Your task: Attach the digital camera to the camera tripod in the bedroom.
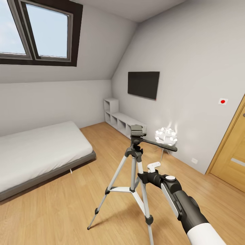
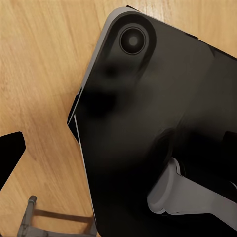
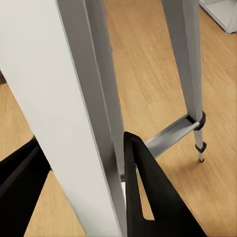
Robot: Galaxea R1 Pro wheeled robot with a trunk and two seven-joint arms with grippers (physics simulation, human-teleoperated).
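Looking from the left side of the bedroom: dark-framed skylight up in the sloped ceiling, low bed with a white mattress and grey base on the light wood floor. Further right, white cube shelves along the wall, under a flat black wall-mounted TV. Near the middle, tall camera tripod with silver-white metal legs and black joints, standing upright on the floor, dark grey head on top with its long handle sticking out to the right. Just right of the legs, right gripper on its black and white arm, fingers apart with one tripod leg between them in the right wrist view. Behind it, a small white lumpy thing by the wall. Far right, wooden door. Left gripper: fingers apart, with a black body with a round lens in view over the floor, cannot tell whether it is between them.
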